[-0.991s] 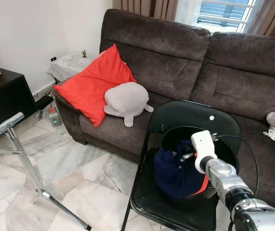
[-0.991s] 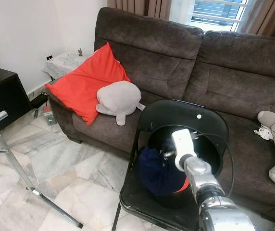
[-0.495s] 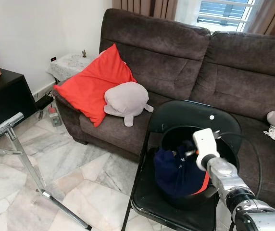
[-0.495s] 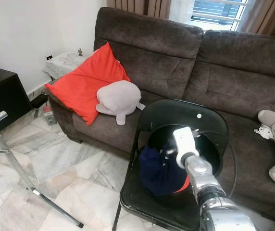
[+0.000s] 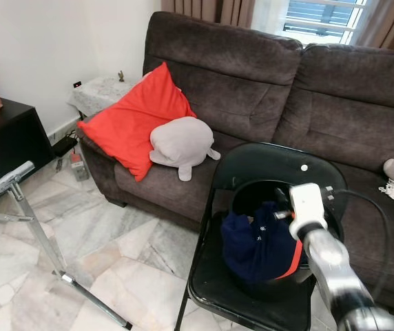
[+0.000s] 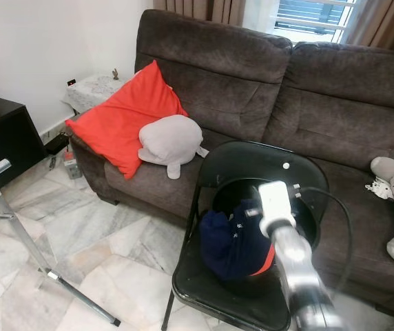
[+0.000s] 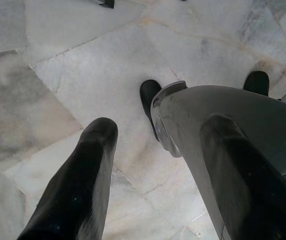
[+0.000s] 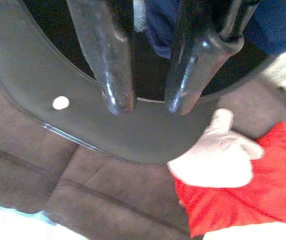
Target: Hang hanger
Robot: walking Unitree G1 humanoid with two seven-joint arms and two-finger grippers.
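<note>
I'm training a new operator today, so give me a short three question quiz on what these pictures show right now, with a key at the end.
1. True or false: the right gripper is over the black basket on the folding chair.
2. What lies in the basket? A) navy garment B) red cushion C) grey plush
3. Fill in: the left gripper hangs above the marble ____.

Key: 1 true; 2 A; 3 floor.
</note>
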